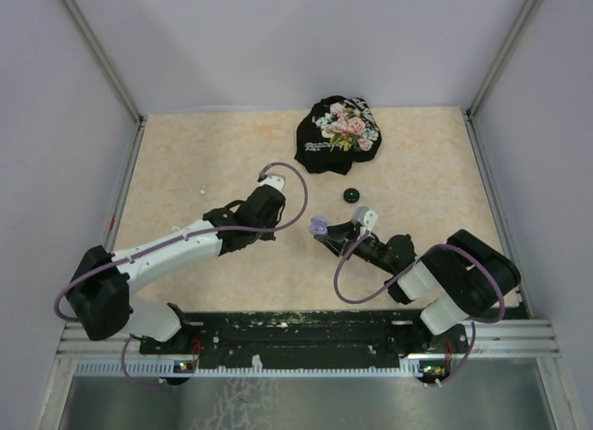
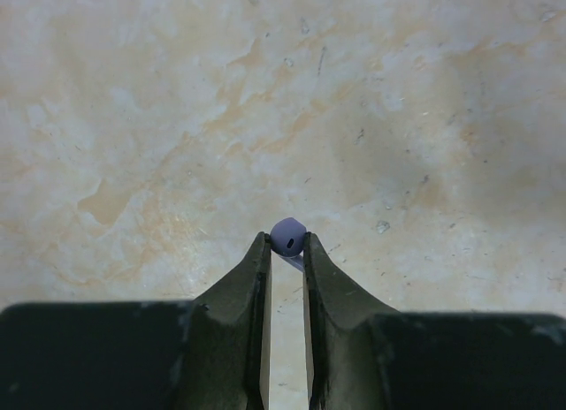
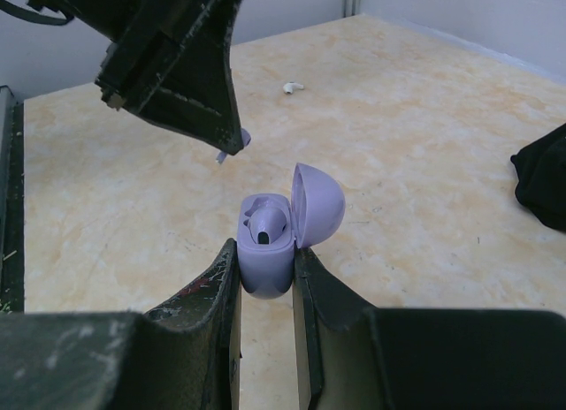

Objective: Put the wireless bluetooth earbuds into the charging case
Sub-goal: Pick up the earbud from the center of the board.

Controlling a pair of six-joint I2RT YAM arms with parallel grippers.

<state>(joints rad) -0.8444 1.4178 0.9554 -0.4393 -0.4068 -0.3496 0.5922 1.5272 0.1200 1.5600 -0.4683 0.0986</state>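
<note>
My right gripper (image 3: 265, 251) is shut on the lavender charging case (image 3: 265, 273), held upright above the table with its lid (image 3: 318, 205) swung open to the right. One lavender earbud (image 3: 268, 224) sits in a slot of the case. My left gripper (image 2: 287, 244) is shut on a second lavender earbud (image 2: 288, 235), pinched at the very fingertips with its stem angled down. In the right wrist view this held earbud (image 3: 237, 143) hangs up and to the left of the open case, apart from it. In the top view the case (image 1: 320, 226) is just right of the left gripper (image 1: 269, 221).
A small white earbud (image 3: 293, 87) lies alone on the far table, also visible from the top (image 1: 202, 190). A black round puck (image 1: 351, 195) sits near the black floral cloth (image 1: 338, 132). Walls close the table on three sides.
</note>
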